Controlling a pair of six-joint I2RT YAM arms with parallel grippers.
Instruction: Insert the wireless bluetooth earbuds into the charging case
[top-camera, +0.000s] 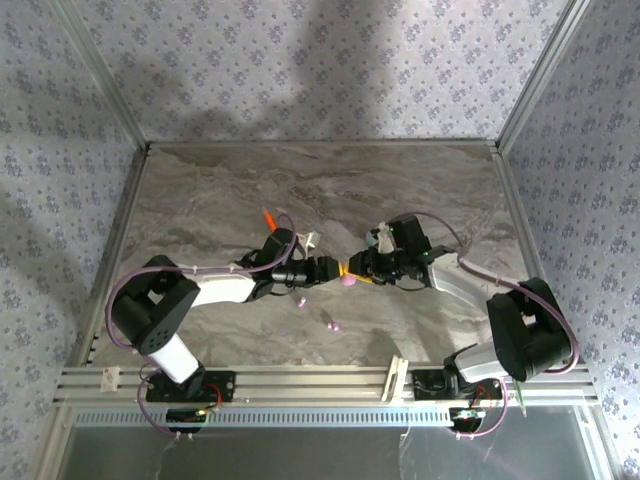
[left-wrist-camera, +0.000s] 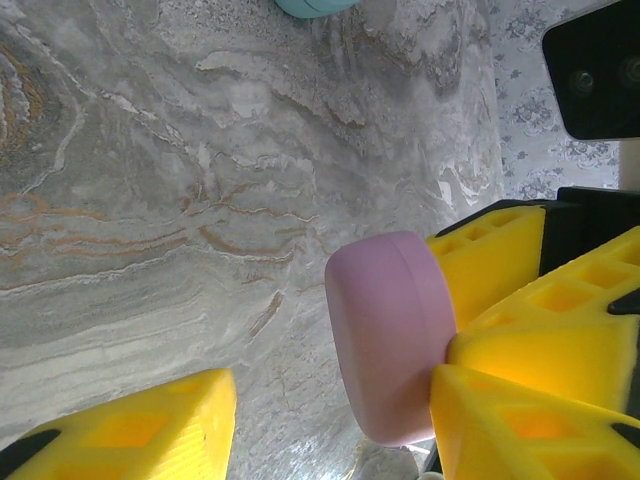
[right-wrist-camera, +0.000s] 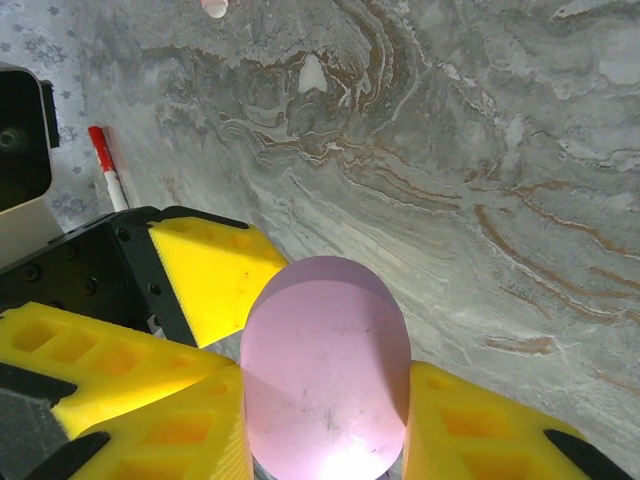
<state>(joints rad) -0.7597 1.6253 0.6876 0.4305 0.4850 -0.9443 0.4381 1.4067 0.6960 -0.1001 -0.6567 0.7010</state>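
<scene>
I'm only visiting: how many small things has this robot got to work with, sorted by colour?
Pink: 4, one oval case and three tiny buds
Teal: 1, a second case, only its edge in view
Orange: 1, a stick
Pale: 1, a small bit, too blurry to name
Total: 7 that I can make out

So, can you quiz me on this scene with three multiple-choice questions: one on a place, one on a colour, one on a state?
1. Where is the pink case?
A) at the table's far edge
B) between the left end effector and the right end effector
C) beside the arm bases

2. What colour are the fingers?
A) yellow
B) green
C) white

3. The right end effector is:
A) wide open, empty
B) closed on the pink case
C) pressed against the wall

Answers: B, both meet at it in the top view; A, the wrist views show yellow; B, its fingers press the case's sides.
</scene>
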